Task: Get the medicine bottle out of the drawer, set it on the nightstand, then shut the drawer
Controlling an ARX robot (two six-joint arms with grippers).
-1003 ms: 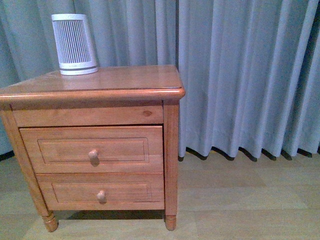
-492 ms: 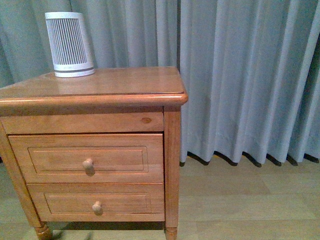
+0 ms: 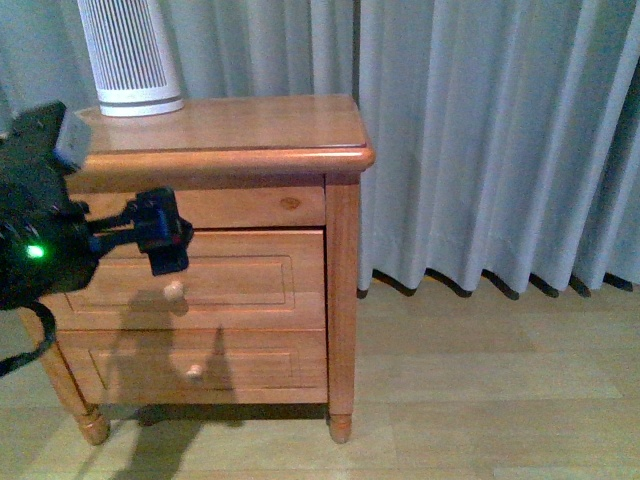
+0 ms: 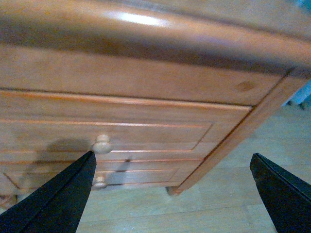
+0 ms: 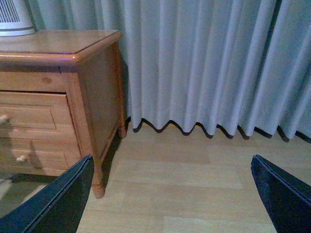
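The nightstand [image 3: 250,150] stands at the left in the front view, with both drawers shut. The upper drawer [image 3: 250,280] has a round knob [image 3: 174,293]. My left gripper [image 3: 168,238] is open and empty, just in front of the drawer's upper part, above the knob. In the left wrist view the drawer [image 4: 146,131] and its knob [image 4: 102,144] lie close ahead of the open left gripper [image 4: 172,155]. My right gripper [image 5: 171,158] is open and empty over the floor, right of the nightstand [image 5: 92,97]. The medicine bottle is hidden.
A tall white ribbed device [image 3: 130,55] stands on the back left of the nightstand top. The lower drawer has its own knob [image 3: 195,372]. Grey curtains [image 3: 480,140] hang behind and to the right. Pale wooden floor [image 3: 480,400] lies to the right.
My left arm has come into the front view and now reaches in front of the upper drawer. The nightstand's place in the picture has shifted. Both drawers stay shut.
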